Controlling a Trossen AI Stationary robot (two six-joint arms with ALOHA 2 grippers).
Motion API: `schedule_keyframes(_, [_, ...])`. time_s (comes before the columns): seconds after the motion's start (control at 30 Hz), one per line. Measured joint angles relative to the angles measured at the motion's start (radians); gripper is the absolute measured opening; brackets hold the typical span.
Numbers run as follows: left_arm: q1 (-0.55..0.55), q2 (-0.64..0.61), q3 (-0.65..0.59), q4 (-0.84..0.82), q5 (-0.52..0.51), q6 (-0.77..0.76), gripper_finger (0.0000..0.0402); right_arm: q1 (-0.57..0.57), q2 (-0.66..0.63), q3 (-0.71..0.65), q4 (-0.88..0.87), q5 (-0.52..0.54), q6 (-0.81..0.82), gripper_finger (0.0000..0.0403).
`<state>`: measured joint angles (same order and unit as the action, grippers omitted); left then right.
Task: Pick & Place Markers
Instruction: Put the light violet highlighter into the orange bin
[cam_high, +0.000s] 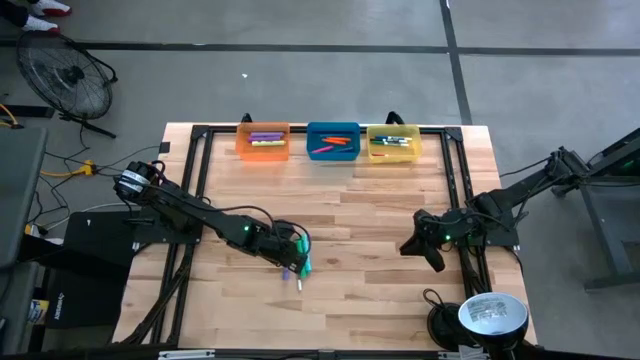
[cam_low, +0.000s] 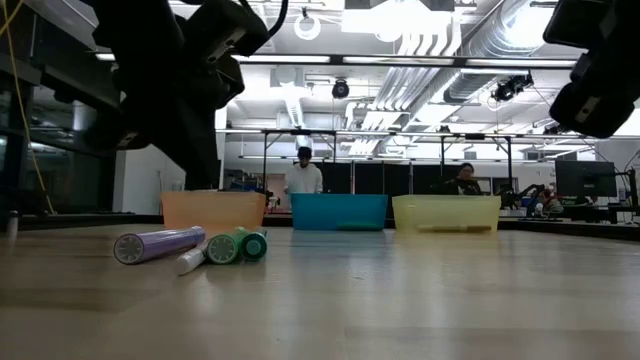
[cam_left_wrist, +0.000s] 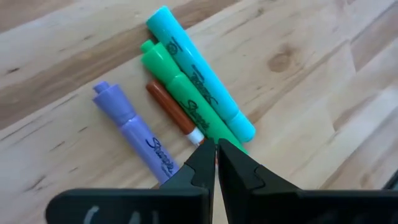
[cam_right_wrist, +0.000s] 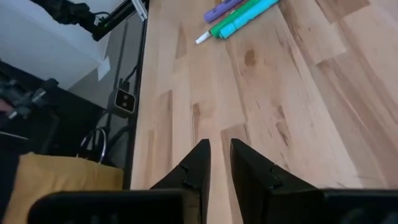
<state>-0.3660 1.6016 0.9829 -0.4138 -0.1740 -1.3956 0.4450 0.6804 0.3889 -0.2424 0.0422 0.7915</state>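
1. Left hand (cam_left_wrist: 216, 163): fingertips pressed together, nothing between them; it hangs just above a cluster of four markers on the wooden counter (cam_high: 370, 210), near the counter's front-left part in the high view (cam_high: 296, 252).
2. Teal marker (cam_left_wrist: 200, 73): cap and barrel one colour, dark script along the barrel, too small to read for certain. Its long axis runs parallel to its neighbours, side by side and touching the green one.
3. Green marker (cam_left_wrist: 180, 90): barrel carries the script logo "Sharpie". Its cap end points the opposite way to the teal marker's, and the far end of the barrel passes under the left hand's fingertips.
4. Orange-brown marker (cam_left_wrist: 171, 107): thinner, with a white end, lying against the green marker's side.
5. Purple marker (cam_left_wrist: 135, 130): barrel reads "Sharpie"; set slightly apart from the other three, at a small angle to them.
6. Right hand (cam_right_wrist: 219, 155): fingers stand narrowly apart, holding nothing, above bare counter at the right side (cam_high: 437, 258), well apart from the cluster.
7. Orange bin (cam_high: 263, 142), blue bin (cam_high: 333, 143), yellow bin (cam_high: 393, 144): in a row along the counter's far edge, each holding several markers.
8. Two people (cam_low: 304, 172) show in the room beyond the bins.
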Motion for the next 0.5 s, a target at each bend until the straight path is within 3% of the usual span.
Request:
schedule_keyframes(0.23, [0.000, 0.000, 0.000, -0.009, 0.005, -0.051, 0.0040, 0.000, 0.000, 0.000, 0.000, 0.010, -0.076, 0.0047])
schedule_keyframes(0.5, [0.000, 0.000, 0.000, -0.016, 0.019, -0.074, 0.0159, 0.000, 0.000, 0.000, 0.000, 0.010, -0.095, 0.0052])
